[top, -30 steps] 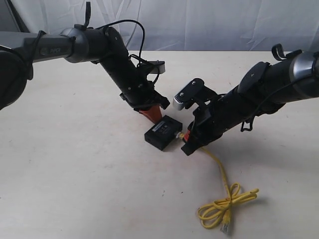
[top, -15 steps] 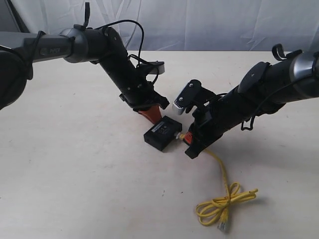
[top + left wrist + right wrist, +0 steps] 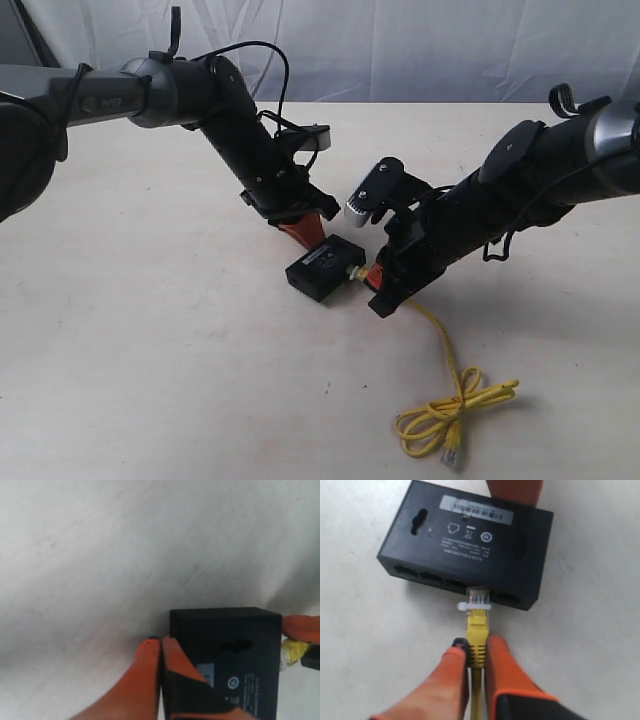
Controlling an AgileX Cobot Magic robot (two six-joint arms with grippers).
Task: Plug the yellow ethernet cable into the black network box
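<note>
Insertion is in hand: the exterior view has the black network box [image 3: 322, 269] lying between both arms, the yellow ethernet cable [image 3: 445, 400] trailing from the right gripper [image 3: 371, 276] to its knotted loop. In the left wrist view, the left gripper [image 3: 160, 652] is pressed together, empty, against the box's side. In the right wrist view, the jaws pinch the cable behind its clear plug [image 3: 477, 600], which sits unseated at the mouth of an empty port [image 3: 470, 586]; a short straight push seems needed.

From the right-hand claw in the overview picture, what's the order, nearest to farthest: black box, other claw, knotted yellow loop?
1. black network box, right beside the right gripper.
2. left gripper, on the box's other side.
3. knotted loop of the yellow ethernet cable, far off.
</note>
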